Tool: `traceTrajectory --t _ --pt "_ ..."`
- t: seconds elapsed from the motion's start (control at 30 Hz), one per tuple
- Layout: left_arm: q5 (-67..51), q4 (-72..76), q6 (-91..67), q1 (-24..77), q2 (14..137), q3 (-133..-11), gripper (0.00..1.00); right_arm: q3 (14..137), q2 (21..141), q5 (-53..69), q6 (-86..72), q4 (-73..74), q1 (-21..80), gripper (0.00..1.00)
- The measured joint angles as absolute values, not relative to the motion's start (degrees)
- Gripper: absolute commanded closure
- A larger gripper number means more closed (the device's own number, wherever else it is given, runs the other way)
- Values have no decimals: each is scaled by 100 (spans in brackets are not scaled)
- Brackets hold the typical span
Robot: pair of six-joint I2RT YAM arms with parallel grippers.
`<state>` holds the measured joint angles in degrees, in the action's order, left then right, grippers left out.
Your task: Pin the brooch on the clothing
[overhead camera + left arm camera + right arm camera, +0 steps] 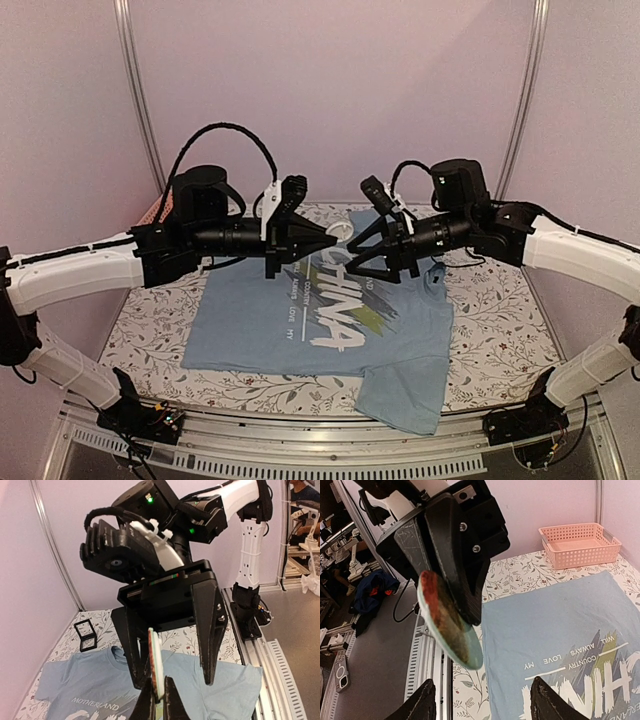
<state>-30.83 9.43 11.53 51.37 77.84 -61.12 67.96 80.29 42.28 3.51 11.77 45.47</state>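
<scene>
Top external view: we are pinching the brooch (451, 625) in the left tool (331, 237), in the air above the clothing (260, 320) toward the tabletop's far edge. The right tool (485, 701) is gaping wide opposite, empty. We judge that the whole pinning is waiting.

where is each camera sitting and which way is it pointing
top external: fixed high behind the bases, looking down on the T-shirt; both arms show, left gripper and right gripper facing each other.
left wrist: on the left arm, facing the open right gripper; its own fingers pinch the brooch.
right wrist: on the right arm, facing the left gripper; its own spread fingertips at the bottom edge.
Both wrist views share the brooch and the T-shirt.
</scene>
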Motion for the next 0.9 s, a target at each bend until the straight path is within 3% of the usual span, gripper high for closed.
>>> traceTrajectory --t 0.1,0.27,0.9 --pt "-2987 746 1450 5137 7693 -6112 100 6801 7839 4119 633 1570 4491 43" --pt "-2967 515 1741 5137 7585 -6112 100 6965 7566 3889 788 1752 4414 64" --pt "-3334 484 1518 5137 7804 -6202 100 7091 7712 4560 582 1000 4407 81"
